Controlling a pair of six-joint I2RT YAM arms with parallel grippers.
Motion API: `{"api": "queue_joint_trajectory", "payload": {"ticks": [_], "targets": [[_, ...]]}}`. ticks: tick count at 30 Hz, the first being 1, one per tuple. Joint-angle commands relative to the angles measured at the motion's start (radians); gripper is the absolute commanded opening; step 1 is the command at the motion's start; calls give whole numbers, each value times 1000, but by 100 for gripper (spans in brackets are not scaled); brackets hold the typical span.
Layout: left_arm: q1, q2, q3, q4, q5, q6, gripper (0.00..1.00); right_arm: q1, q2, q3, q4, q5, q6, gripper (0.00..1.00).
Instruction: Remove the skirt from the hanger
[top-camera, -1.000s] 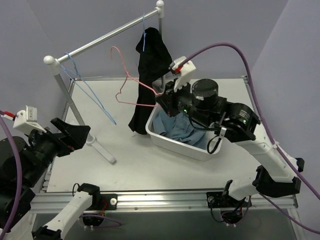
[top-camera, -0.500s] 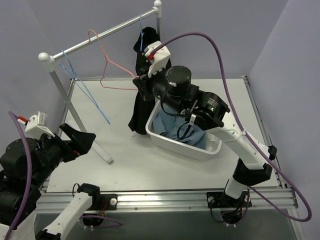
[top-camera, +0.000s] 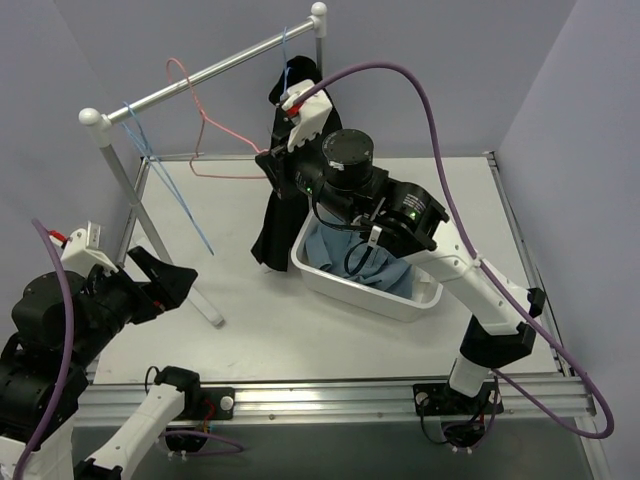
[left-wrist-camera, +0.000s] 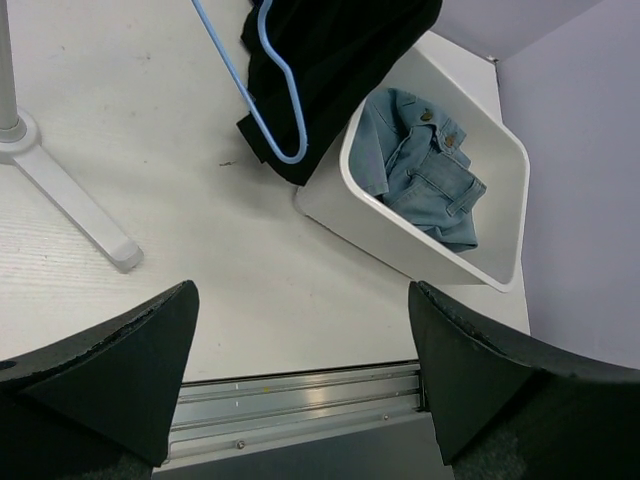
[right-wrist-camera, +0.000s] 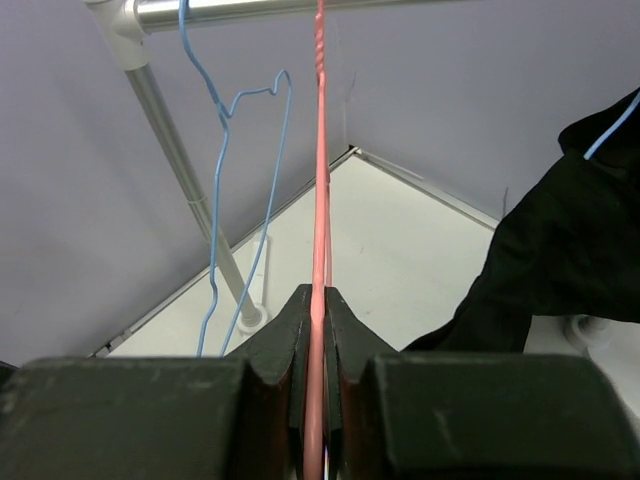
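Note:
The black skirt (top-camera: 268, 232) hangs on a light-blue hanger (top-camera: 285, 62) hooked near the far right end of the rail (top-camera: 215, 70). Its hem drops beside the white tub (top-camera: 400, 300). My right gripper (top-camera: 268, 165) is up beside the skirt's left edge, shut on the thin pink hanger (top-camera: 205, 125), whose hook lies over the rail. The right wrist view shows the pink hanger (right-wrist-camera: 320, 150) pinched between the shut jaws of my right gripper (right-wrist-camera: 318, 297), with the skirt (right-wrist-camera: 560, 260) at the right. My left gripper (top-camera: 172, 282) stands open and empty at the near left; it (left-wrist-camera: 302, 300) faces the skirt (left-wrist-camera: 330, 60).
A second, empty light-blue hanger (top-camera: 165, 175) hangs at the rail's left end and crosses the left wrist view (left-wrist-camera: 268, 110). Blue denim (left-wrist-camera: 425, 165) lies in the tub (left-wrist-camera: 340, 190). The rack's post (top-camera: 125, 180) and foot (left-wrist-camera: 70, 205) stand close to my left gripper.
My right gripper has carried the pink hanger up and left, bringing its hook over the rail. The left arm has shifted slightly right, still open.

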Motion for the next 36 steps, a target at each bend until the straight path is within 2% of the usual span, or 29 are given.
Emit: {"api": "queue_joint_trajectory", "payload": {"ticks": [1,10,11,12,13,15,17,18,21,25,30,32,33,36], "targets": [[0,15,-5,29,22,4,94,9,7,-6,68,-43,23,0],[0,23,-31,43,32,23,94,20,-26,-108,42,-78,61,1],[0,25,-29,43,34,24,94,20,-33,-120,40,-78,70,7],[0,28,-31,44,34,32,94,20,-36,-128,28,-77,75,19],[0,29,-31,44,34,35,94,20,-40,-134,20,-66,78,25],[0,35,-36,49,34,40,95,18,-40,-135,-1,-54,89,36],[0,40,-43,58,43,41,95,14,-42,-137,-4,-23,96,41],[0,43,-46,67,48,41,95,6,-42,-137,-4,-17,101,47],[0,55,-48,80,60,44,95,-49,-19,-100,-29,9,134,55],[0,75,-31,84,69,57,97,-176,47,-39,-62,-60,214,59],[0,89,6,84,89,84,100,-258,108,1,-52,-101,179,69],[0,97,18,89,115,98,88,-269,148,24,-55,-98,161,73],[0,97,24,95,124,106,85,-272,161,33,-49,-97,144,78],[0,106,52,103,169,138,77,-276,196,38,-24,-71,118,86]]}}
